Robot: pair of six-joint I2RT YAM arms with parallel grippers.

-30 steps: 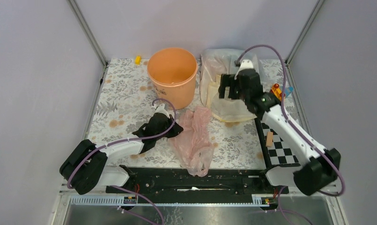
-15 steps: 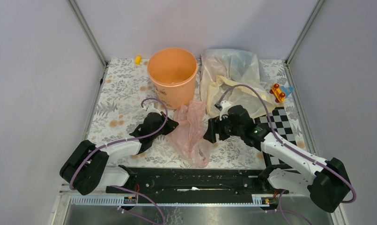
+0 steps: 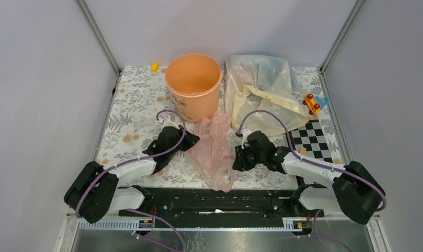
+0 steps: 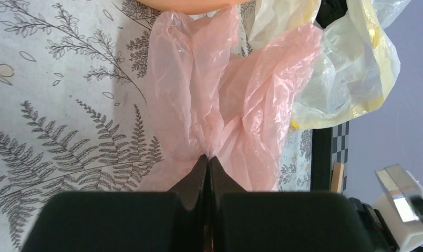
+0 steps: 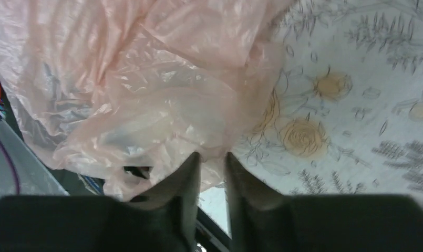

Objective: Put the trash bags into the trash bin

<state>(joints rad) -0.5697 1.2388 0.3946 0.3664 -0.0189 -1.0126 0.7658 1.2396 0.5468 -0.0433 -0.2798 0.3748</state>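
The trash bags show as one crinkled pale-pink film bag [image 3: 214,149] lying on the flowered table in front of the trash bin [image 3: 193,84], an upright peach-orange bucket. My left gripper [image 3: 193,139] holds the bag's left side; in the left wrist view its jaws [image 4: 207,156] are pressed together on a pinch of pink film [image 4: 235,94]. My right gripper [image 3: 236,157] sits at the bag's right edge. In the right wrist view its gripper [image 5: 213,154] keeps a narrow gap, with the edge of the pink film [image 5: 146,79] at the tips.
A cream-yellow bag [image 3: 272,107] and a clear whitish bag [image 3: 256,68] lie at the back right. A small toy [image 3: 312,103] is beside them. A checkerboard [image 3: 314,139] with a wooden block [image 3: 302,150] lies behind my right arm, partly under it. A yellow piece [image 3: 154,66] sits back left.
My right arm has swung from over the cream-yellow bag down to the pink bag's right edge, and its jaws have narrowed. The left gripper has drawn the bag's top toward the bin.
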